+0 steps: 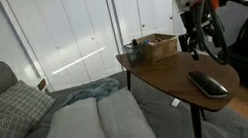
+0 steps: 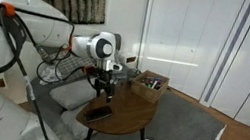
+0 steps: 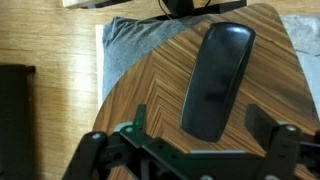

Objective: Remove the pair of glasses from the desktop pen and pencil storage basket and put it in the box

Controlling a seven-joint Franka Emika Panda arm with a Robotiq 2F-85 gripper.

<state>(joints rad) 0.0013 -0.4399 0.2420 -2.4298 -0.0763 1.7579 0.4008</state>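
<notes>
My gripper [image 3: 196,128] hangs wide open, holding nothing, well above the black glasses case [image 3: 215,80]. The box [image 1: 158,45] sits well apart, so I think the job has hardly begun.

In an exterior view the camera sits above grey cushions [image 1: 93,125] and looks across them at the table [image 1: 160,73] from middling range. The claw [image 1: 197,38] hangs near the frame's right edge, with white doors [image 1: 67,33] far behind it.

In an exterior view taken from farther off, the camera stands close behind the robot's arm [image 2: 10,32], whose white bulk fills the near side. It faces past the claw [image 2: 105,85] toward the table [image 2: 129,109].

Both exterior views share the table, the box [image 2: 150,84] beyond the claw and the dark case [image 1: 208,83] under it.

The wrist view looks steeply down from just behind the claw [image 3: 195,125], very near. It shares the dark case [image 3: 215,80] and the table's edge [image 3: 150,90] with both.
</notes>
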